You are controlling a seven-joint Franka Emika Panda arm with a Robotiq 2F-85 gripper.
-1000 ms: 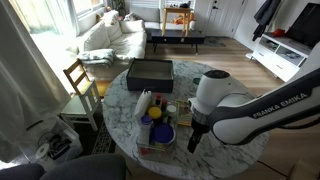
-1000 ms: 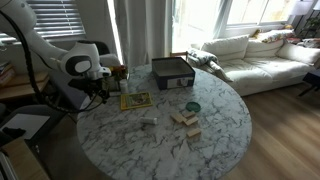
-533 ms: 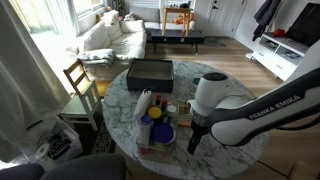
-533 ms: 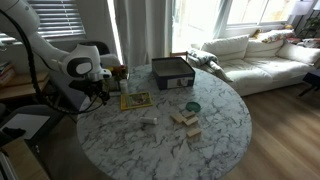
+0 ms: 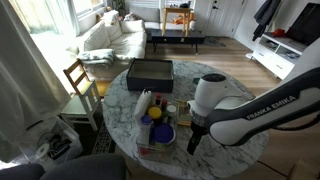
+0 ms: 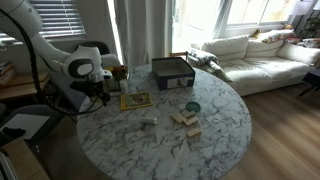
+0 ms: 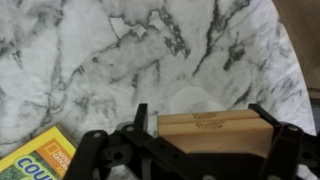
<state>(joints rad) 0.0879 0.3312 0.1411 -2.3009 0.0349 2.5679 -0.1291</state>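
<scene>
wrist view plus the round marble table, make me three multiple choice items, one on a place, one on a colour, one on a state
1. In the wrist view, where does the light wooden block show?
A. between the two fingers of the black gripper
B. on a chair seat
C. on the floor

2. What colour is the top of the round marble table?
A. plain black
B. white with grey veins
C. red

3. How do the gripper's jaws stand?
A. shut tight, fingers touching
B. open, fingers wide apart
C. shut on a blue cup

Answers:
1 A, both fingers frame the block, which lies on the marble.
2 B, grey veins run across the white top in the wrist view and in both exterior views.
3 B, a wide gap separates the two fingers.
</scene>
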